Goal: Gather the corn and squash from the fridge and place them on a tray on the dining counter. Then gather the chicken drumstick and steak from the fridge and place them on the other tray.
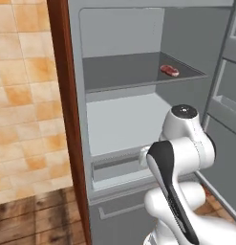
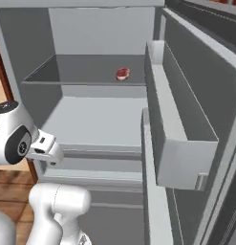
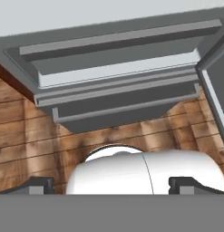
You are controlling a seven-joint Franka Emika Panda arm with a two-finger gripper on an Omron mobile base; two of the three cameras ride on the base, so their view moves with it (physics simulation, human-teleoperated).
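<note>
Left base view shows you the open fridge with the steak lying alone on the upper shelf, toward the right and front part of it. Below this shelf you see a wide pale lower shelf, and under it a drawer front with a dark slot. The white arm rises in front of the fridge at the lower right and covers part of the drawer area. At the left you see a brown wooden panel, a tiled wall and a wooden floor. Right base view gives you the same small red steak on the upper shelf, near its front edge, and the open fridge door at the right with a grey door bin on its inner side. In the hand view the tool points down toward the floor in front of the fridge bottom; its two dark fingertips stand spread wide apart, with nothing between them except the robot body behind.
</note>
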